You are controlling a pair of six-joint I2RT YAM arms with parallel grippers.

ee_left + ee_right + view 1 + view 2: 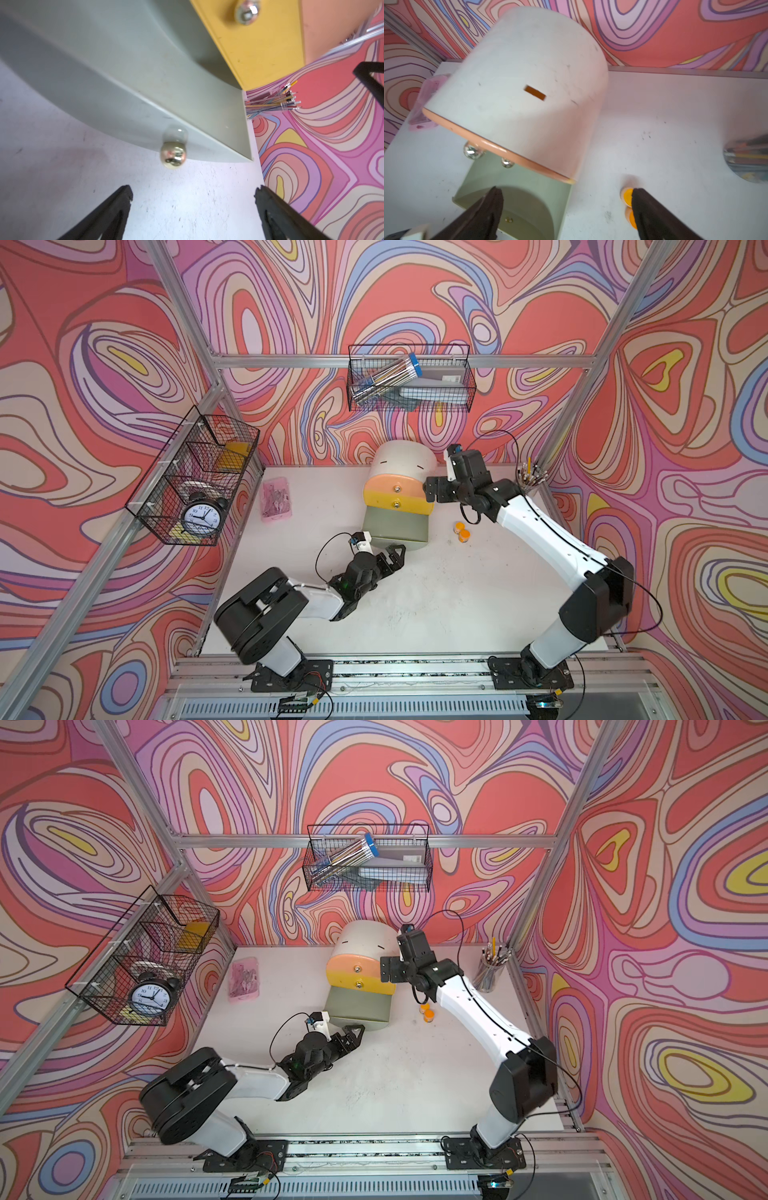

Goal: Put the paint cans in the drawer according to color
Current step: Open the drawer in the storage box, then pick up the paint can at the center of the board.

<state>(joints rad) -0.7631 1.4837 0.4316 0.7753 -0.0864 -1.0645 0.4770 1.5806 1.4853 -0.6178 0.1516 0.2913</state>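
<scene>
Two orange paint cans point(464, 536) beside the drawer point(401, 460), left gripper point(193, 192) spread wide

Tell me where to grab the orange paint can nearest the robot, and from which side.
Probably come from above and pinch its round side wall. The orange paint can stands upright, with its twin right behind it, so set the jaws crosswise to the pair.

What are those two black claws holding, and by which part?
Nothing. The left gripper stands open, short of the gold knob on the pulled-out grey-green drawer; the right gripper hangs open by the cream arch-shaped chest.
</scene>
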